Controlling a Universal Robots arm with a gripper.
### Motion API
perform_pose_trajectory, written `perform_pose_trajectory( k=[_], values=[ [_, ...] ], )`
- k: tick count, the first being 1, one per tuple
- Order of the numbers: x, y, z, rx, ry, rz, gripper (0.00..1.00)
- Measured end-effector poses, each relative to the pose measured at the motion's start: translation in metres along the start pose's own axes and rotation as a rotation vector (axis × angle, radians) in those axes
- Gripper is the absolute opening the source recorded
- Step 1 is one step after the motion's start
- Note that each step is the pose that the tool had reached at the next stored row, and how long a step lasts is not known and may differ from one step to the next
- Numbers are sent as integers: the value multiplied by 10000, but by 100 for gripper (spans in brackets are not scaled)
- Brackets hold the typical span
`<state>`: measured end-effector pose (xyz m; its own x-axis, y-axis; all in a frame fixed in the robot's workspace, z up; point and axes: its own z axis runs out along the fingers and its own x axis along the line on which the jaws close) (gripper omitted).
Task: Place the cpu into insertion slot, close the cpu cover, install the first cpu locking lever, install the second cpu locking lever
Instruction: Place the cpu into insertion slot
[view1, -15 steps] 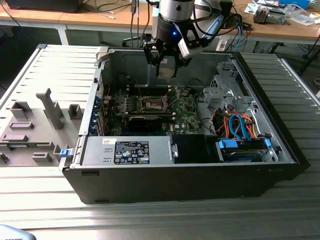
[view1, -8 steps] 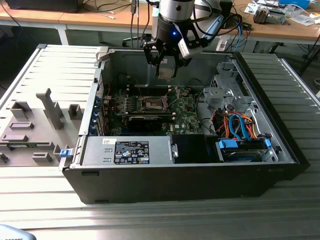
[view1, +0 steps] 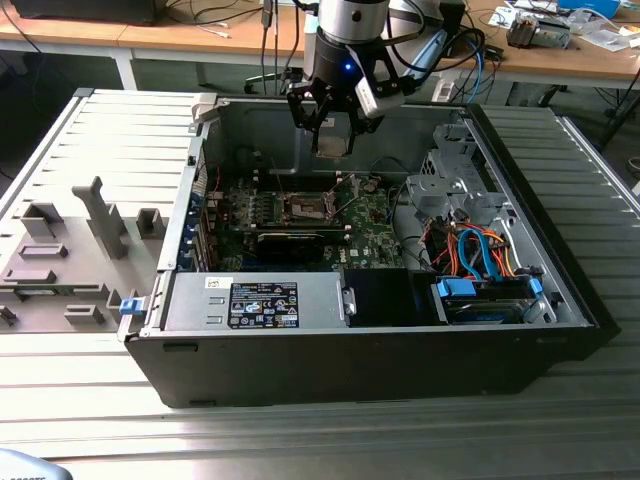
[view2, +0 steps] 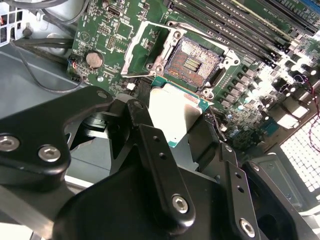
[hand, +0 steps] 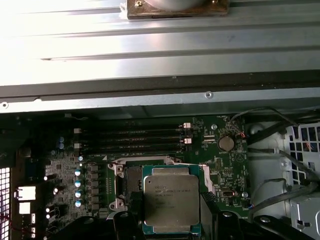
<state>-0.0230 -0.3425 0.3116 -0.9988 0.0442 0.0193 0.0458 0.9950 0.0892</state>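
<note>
Exterior view: we see the gripper (view1: 332, 138) hanging over the open computer case (view1: 300, 360). It is clamped on the cpu (view1: 332, 145), which is up in the air, well above the green motherboard (view1: 375, 215). The insertion slot (view1: 305, 207) sits on the board, apart from the chip.

In the second wrist view, the gripper (view2: 172, 122) is narrow, with black fingers (view2: 207, 137) pressing opposite edges of the cpu (view2: 172, 112). The chip is roughly level and not seated. We mark the insertion slot (view2: 192, 60) just past the chip's far edge, dark, with its contact field bare. The cpu cover (view2: 130, 50) is swung open, standing tilted off one side of the socket. A coin battery (view2: 93, 60) sits near it on the motherboard (view2: 100, 30).

In the first wrist view, the cpu (hand: 170, 200) has its silver-grey top facing the camera, between the gripper (hand: 170, 222) parts. It overlaps most of the insertion slot (hand: 129, 182), so we only see one dark side strip with the metal rim. The memory slots (hand: 145, 137) run across the motherboard (hand: 220, 165) beyond it. We cannot tell from this view alone how far the chip is from the socket.
</note>
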Motion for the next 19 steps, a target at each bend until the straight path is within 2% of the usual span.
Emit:
perform_pose_trajectory(
  k=[19],
  values=[
    [0, 0, 5, -3, -14, 160, 55]
  ],
)
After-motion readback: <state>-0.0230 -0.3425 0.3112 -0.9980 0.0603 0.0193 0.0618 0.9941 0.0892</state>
